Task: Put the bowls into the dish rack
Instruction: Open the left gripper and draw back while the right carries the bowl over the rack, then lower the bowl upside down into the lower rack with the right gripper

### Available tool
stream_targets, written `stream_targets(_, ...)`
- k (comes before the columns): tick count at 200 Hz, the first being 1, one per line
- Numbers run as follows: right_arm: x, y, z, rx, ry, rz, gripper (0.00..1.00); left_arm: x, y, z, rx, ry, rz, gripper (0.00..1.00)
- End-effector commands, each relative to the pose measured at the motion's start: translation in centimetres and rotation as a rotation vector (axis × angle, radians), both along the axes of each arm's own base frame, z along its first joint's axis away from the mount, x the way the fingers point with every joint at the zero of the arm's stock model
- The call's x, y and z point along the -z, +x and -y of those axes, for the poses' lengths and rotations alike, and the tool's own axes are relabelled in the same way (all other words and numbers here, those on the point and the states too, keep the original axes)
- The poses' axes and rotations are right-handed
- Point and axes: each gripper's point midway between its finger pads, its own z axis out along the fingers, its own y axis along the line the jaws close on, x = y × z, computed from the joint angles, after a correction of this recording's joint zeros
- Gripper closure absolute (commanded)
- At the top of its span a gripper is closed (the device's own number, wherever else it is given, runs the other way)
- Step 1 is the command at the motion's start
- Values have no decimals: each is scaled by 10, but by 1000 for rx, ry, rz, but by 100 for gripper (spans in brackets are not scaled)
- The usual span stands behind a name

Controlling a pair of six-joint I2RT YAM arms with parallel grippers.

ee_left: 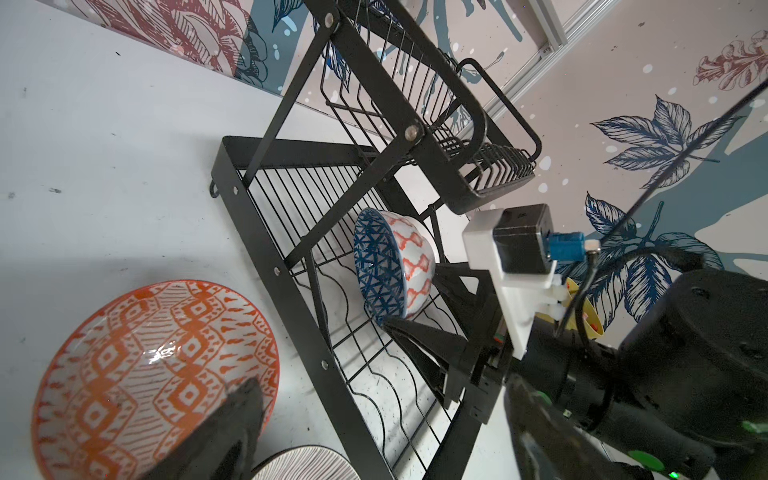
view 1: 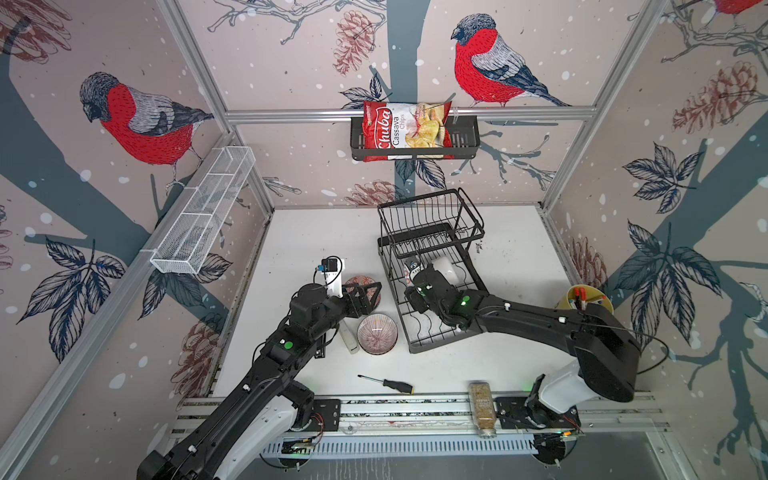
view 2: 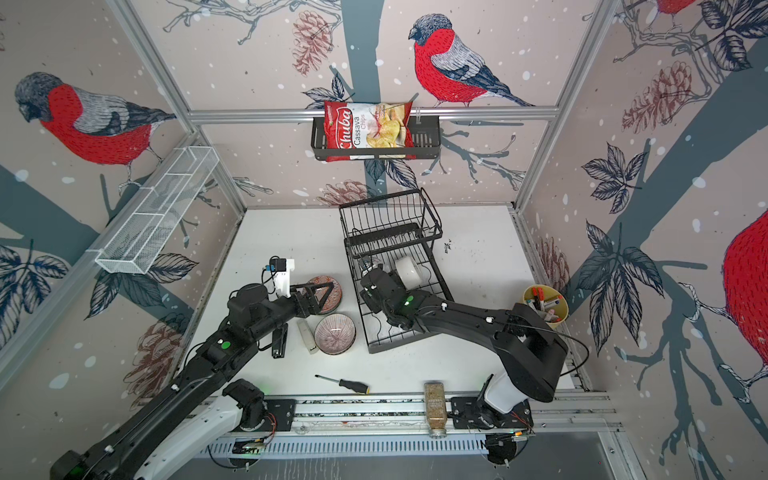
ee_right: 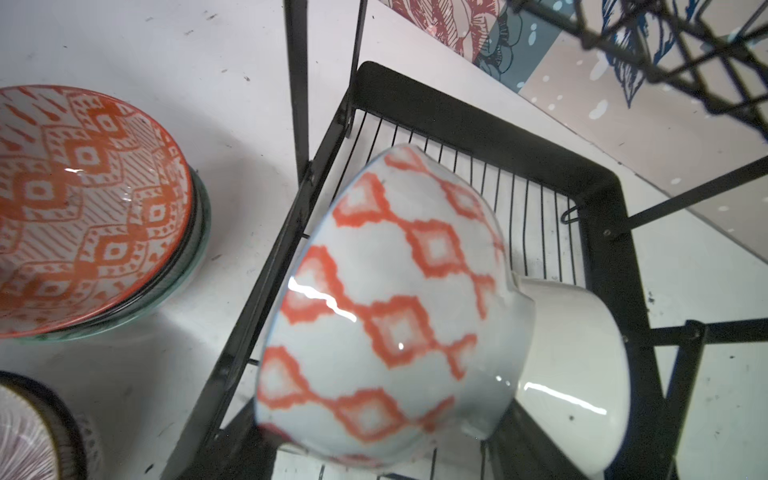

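The black wire dish rack (view 1: 419, 198) (ee_left: 266, 249) stands mid-table. Inside its lower tier my right gripper (view 1: 417, 268) (ee_right: 374, 453) is shut on a bowl (ee_left: 386, 266) (ee_right: 386, 311), blue inside with orange diamonds outside, held on edge. That bowl is beside a plain white bowl (view 1: 444, 266) (ee_right: 577, 374) in the rack. Left of the rack, my left gripper (view 1: 372, 297) (ee_left: 374, 436) hangs open just above an orange-patterned bowl (view 2: 336, 296) (ee_left: 137, 365) stacked on another. A red-brown striped bowl (view 1: 377, 333) sits in front of it.
A screwdriver (view 1: 388, 383) and a spice jar (view 1: 482, 409) lie near the front rail. A yellow cup of markers (view 1: 584, 301) stands at the right edge. A stapler (view 2: 279, 343) and a white bar (view 1: 349, 338) lie beside the striped bowl.
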Motion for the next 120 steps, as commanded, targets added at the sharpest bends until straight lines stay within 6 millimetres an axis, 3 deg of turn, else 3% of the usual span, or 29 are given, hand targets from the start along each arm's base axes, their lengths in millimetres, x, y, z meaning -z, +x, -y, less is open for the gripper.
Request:
stream_targets(1,-18,17,-2,21,-38,118,42,0,-1,-4,-8,12,8,10)
stream_targets(120,9,46,-7,49,-315,265,42,-3,-2,-9,-22,22,14,9)
